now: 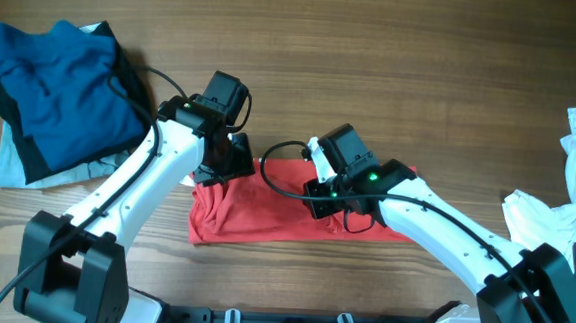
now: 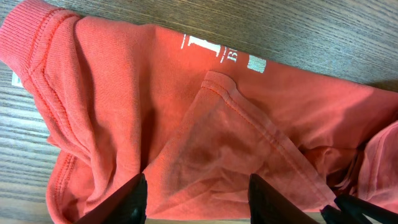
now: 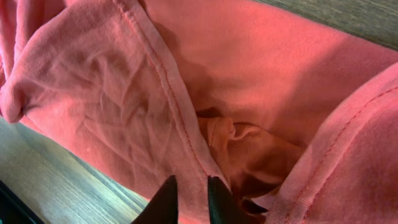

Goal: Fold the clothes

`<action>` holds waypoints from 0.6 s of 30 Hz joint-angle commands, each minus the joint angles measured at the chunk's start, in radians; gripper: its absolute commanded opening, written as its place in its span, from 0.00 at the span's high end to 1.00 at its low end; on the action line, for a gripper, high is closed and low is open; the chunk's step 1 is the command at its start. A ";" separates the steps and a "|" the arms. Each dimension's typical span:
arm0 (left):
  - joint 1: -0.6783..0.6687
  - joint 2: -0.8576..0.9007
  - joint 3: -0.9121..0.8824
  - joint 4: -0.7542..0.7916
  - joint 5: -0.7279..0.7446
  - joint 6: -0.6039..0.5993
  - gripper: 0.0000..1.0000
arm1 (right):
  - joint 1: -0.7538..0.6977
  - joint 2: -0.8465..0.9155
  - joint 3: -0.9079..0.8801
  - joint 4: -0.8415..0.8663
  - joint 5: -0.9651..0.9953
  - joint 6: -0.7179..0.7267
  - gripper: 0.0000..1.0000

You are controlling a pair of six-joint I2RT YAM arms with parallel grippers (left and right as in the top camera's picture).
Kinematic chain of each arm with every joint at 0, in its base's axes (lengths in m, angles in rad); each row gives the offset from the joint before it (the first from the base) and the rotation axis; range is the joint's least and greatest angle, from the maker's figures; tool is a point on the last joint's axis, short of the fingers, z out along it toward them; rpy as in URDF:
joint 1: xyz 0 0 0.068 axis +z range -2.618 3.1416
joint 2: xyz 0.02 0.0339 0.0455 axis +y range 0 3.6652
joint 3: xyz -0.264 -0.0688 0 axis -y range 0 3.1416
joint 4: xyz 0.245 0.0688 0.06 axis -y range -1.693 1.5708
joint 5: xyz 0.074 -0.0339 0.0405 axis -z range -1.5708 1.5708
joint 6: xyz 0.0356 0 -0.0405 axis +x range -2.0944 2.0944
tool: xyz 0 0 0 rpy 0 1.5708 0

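red T-shirt (image 3: 261, 74) hem between right fingers (image 3: 165, 202), maybe pinched, table (image 3: 56, 180) alongside

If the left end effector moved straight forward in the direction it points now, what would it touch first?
The left end effector would most likely meet the red T-shirt first: a hemmed flap of it lies directly ahead of the open jaws. The gap to it is unclear.

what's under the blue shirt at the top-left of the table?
A black garment shows at the edges beneath the blue garment, and a pale blue one lies lowest, sticking out at the left. Anything else between those layers is covered.
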 commanded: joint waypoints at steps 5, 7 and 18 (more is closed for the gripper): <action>0.003 -0.011 0.006 -0.009 -0.007 0.021 0.48 | 0.002 -0.059 0.010 -0.051 0.109 0.069 0.81; 0.003 -0.011 0.006 -0.014 -0.015 0.021 0.45 | 0.002 -0.109 0.021 -0.080 0.184 0.096 0.80; 0.033 -0.007 -0.069 0.006 -0.086 -0.008 0.36 | -0.122 -0.278 0.025 -0.314 0.520 0.297 0.55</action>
